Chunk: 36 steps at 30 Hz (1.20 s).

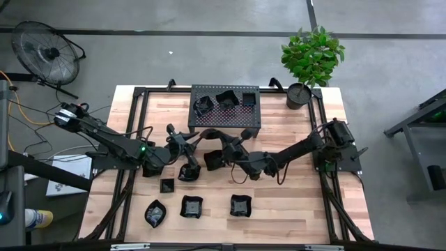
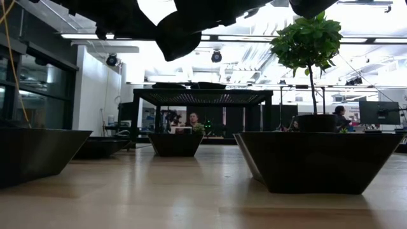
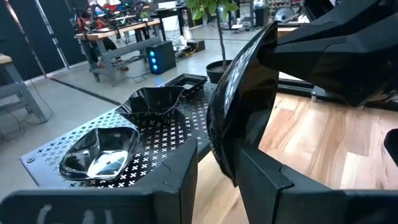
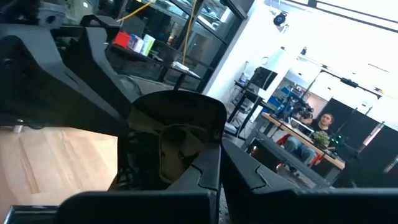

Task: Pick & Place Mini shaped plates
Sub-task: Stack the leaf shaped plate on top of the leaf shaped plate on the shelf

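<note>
One mini shaped plate [image 3: 239, 106], glossy black, stands on edge in the air between my two grippers, near the rack's front edge [image 1: 203, 134]. My left gripper [image 3: 221, 155] comes from the table's left and is part open around it. My right gripper [image 4: 221, 155] comes from the right, shut, with its tips at the plate [image 4: 180, 124]. Several more plates rest on their bases on the wooden table [image 1: 240, 205] [image 1: 191, 206] [image 1: 155, 213]. Three lie on the perforated rack [image 1: 224, 111]. My left gripper has the plate's lower part [image 3: 231, 165] between its two part-open fingers, one on the rounded underside and one on the hollow side. The fingers come about level from the table's left. The plate stands on edge, lifted clear of the table. My right gripper meets the plate's upper rim [image 3: 268, 34] with its shut fingertips, level from the table's right. Whether the rim lies between the fingers I cannot tell.
A potted plant [image 1: 310, 59] stands at the table's far right corner beside the rack. More plates lie under the arms [image 1: 189, 171] [image 1: 212, 160] [image 1: 167, 185]. In the low view, plates [image 2: 318, 159] [image 2: 38, 152] stand close in front. People sit in the room behind.
</note>
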### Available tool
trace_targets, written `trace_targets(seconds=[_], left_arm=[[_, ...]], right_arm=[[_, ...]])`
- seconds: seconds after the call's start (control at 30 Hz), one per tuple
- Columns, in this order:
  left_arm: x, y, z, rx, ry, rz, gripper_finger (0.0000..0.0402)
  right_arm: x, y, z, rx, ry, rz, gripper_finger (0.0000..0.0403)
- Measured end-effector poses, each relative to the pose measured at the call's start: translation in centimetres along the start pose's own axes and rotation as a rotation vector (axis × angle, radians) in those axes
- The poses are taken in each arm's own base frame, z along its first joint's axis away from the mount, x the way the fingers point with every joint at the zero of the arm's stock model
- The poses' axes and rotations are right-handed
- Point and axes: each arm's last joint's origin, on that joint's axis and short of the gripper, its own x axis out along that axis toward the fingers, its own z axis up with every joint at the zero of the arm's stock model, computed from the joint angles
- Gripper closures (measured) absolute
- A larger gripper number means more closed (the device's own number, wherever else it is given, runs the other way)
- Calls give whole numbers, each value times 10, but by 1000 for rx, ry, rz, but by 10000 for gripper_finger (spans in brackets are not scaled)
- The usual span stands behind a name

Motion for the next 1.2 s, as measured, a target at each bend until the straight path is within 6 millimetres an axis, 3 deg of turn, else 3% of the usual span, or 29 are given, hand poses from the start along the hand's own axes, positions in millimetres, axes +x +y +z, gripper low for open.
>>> trace_targets(seconds=[1.2], left_arm=[[5,-5,-4,-24,-23,76,301]], right_arm=[[9,-5,-1,31,-20,-1,403]])
